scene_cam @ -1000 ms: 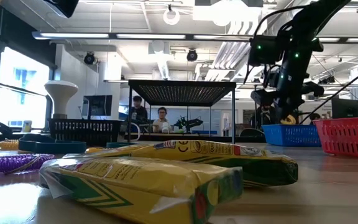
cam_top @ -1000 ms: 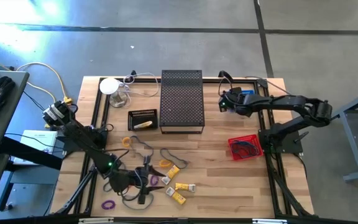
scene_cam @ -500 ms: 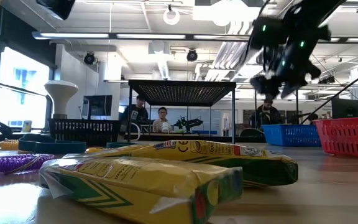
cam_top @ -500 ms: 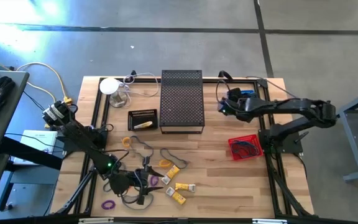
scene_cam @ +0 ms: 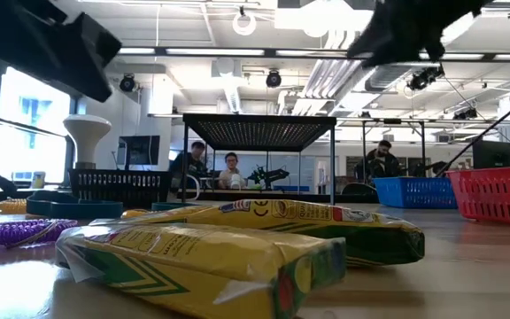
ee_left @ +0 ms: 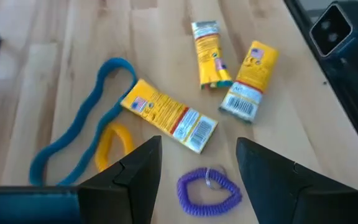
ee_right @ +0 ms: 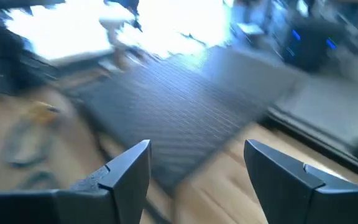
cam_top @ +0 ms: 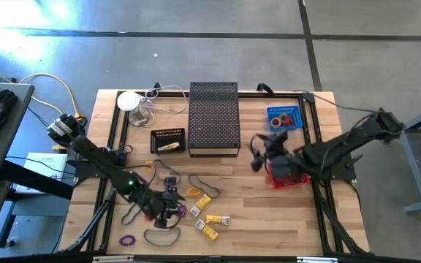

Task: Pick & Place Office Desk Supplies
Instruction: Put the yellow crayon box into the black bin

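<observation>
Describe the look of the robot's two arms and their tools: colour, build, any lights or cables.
Both arms are dark, near-black jointed links. The left arm shows a small green light partway along it and a round silvery fitting at the end away from its gripper. The right arm looks equally dark, with a thin cable trailing off beside it. Each tool, left tool and right tool, has two flat, angular black fingers.

You get even overhead light, with glare on the floor (cam_top: 35, 22) at the high view's upper left. Your low view blurs the near yellow packets (scene_cam: 237, 248) and backlights the room. The right wrist view is motion-smeared, its window (ee_right: 104, 25) blown out.
</observation>
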Action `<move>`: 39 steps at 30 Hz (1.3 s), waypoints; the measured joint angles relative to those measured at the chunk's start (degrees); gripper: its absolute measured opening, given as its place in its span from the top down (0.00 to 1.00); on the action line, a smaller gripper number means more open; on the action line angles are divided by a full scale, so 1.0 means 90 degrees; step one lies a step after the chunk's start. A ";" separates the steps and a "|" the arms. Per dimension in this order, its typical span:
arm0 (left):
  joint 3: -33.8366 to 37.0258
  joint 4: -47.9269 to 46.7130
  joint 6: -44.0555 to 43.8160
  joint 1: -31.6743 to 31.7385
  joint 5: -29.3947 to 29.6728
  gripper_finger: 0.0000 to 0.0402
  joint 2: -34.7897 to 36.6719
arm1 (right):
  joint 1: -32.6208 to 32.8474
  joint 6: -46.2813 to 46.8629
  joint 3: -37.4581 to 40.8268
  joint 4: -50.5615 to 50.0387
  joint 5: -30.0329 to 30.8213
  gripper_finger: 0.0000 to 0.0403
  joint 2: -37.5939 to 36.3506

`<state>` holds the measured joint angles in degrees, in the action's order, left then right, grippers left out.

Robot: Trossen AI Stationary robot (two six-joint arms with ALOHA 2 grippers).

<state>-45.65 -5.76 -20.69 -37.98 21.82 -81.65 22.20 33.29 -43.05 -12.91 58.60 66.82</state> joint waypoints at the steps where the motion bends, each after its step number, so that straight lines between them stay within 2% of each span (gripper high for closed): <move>1: 0.0000 0.0082 0.0024 0.0074 -0.0041 0.51 -0.0045 | 0.0242 -0.0257 -0.0002 0.0372 0.0121 0.39 0.0072; 3: 0.0000 0.0254 0.0110 0.0246 -0.0029 0.51 -0.0164 | 0.0621 -0.0968 0.0000 0.1127 0.0300 0.40 0.0225; 8: 0.0000 0.0506 -0.0230 0.0567 -0.0072 0.51 -0.0397 | 0.1196 -0.2577 -0.0002 0.2857 0.0132 0.40 0.0458; 14: 0.0000 0.0560 -0.0447 0.0644 -0.0257 0.51 -0.0446 | 0.1506 -0.3396 0.0000 0.3641 -0.0341 0.39 0.0533; 17: -0.0002 0.0625 -0.0890 0.0708 -0.0310 0.51 -0.0446 | 0.1515 -0.3484 0.0000 0.3658 -0.0402 0.39 0.0529; 23: -0.0007 0.0780 -0.0966 0.0676 -0.0116 0.50 -0.0761 | 0.1510 -0.3390 0.0000 0.3648 -0.0414 0.39 0.0530; 29: -0.0005 0.1504 -0.0755 0.0641 0.0133 0.38 -0.1722 | 0.1510 -0.3185 0.0000 0.3634 -0.0785 0.39 0.0530; 33: -0.0007 0.2085 -0.0729 0.0641 0.0286 0.28 -0.2070 | 0.1510 -0.3178 0.0000 0.3636 -0.1031 0.39 0.0530; 39: -0.0007 0.2360 -0.1068 0.0666 0.0334 0.25 -0.2163 | 0.1510 -0.3111 0.0000 0.3561 -0.1142 0.39 0.0530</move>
<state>-45.71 15.49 -30.30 -31.99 24.83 -101.12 35.79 5.28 -43.05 19.14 48.33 71.59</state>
